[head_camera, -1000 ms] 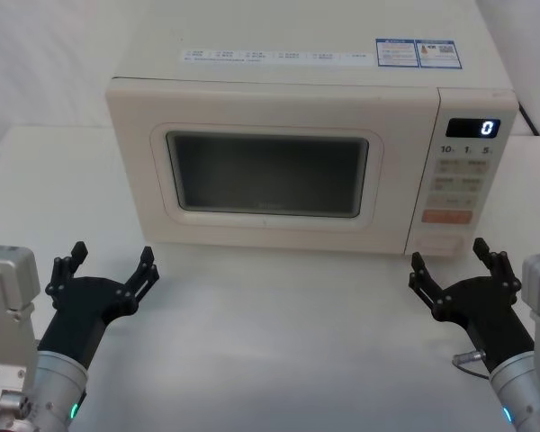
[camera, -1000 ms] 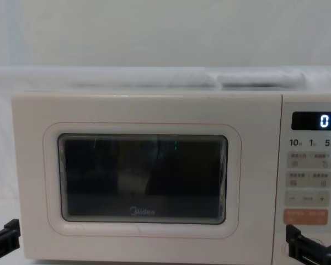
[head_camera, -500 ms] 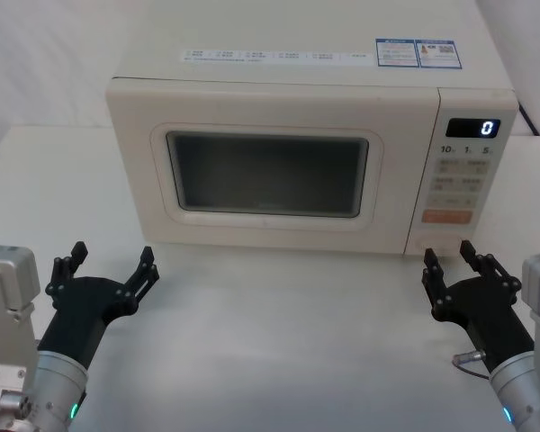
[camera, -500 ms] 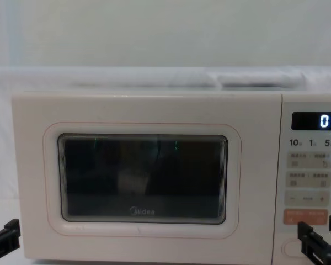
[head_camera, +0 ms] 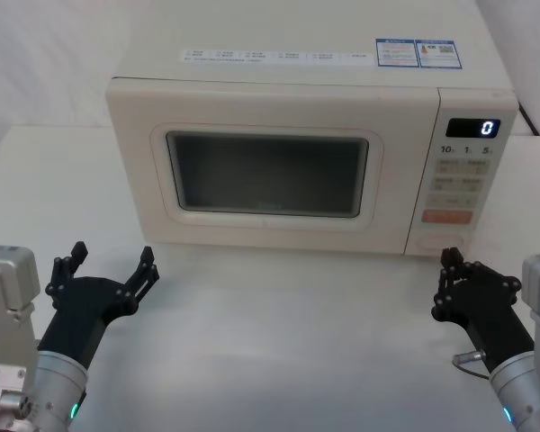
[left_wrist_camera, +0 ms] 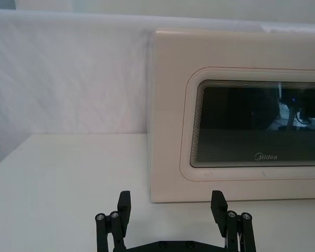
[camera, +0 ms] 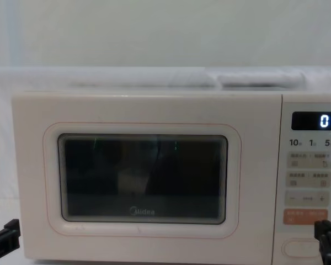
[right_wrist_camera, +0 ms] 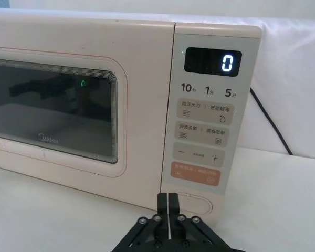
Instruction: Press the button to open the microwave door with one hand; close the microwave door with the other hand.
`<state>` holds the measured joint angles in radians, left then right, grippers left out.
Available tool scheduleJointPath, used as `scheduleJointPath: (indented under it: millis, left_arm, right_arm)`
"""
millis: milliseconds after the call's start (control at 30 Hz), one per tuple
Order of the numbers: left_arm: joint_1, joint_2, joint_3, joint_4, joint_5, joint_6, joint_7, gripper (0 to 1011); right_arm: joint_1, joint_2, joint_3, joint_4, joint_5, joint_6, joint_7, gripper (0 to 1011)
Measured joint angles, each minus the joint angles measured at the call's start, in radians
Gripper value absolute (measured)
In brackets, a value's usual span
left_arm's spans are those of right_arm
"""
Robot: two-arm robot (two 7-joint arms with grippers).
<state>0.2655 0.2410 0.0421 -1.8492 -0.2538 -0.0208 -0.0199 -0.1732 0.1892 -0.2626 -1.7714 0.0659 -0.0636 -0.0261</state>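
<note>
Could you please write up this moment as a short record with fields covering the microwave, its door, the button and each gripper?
microwave: cream countertop oven on the white table, display reads 0
microwave door: shut
button: wide cream key at the foot of the control panel, not yet pressed
right gripper: jaws shut, low in front of the button, short of it
left gripper: jaws open, parked over the table, in front of the door's left part and well short of it
</note>
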Motion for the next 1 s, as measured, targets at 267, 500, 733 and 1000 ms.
scheduleJointPath:
  millis: [267,500,733,1000]
  left_arm:
    - [0.0,0.0,0.0,0.0,0.0,0.0,0.0,1001]
    - [0.0,0.0,0.0,0.0,0.0,0.0,0.0,1001]
    - [0.0,0.0,0.0,0.0,0.0,0.0,0.0,1001]
    - [0.0,0.0,0.0,0.0,0.0,0.0,0.0,1001]
  right_arm:
    - [0.0,0.0,0.0,0.0,0.0,0.0,0.0,0]
    - [0.001,-0.014,0.01,0.003,-0.005,0.0,0.012,0]
    - [0.014,-0.039,0.031,0.029,-0.004,0.003,0.035,0]
    - [0.047,-0.07,0.054,0.094,0.0,0.019,0.055,0]
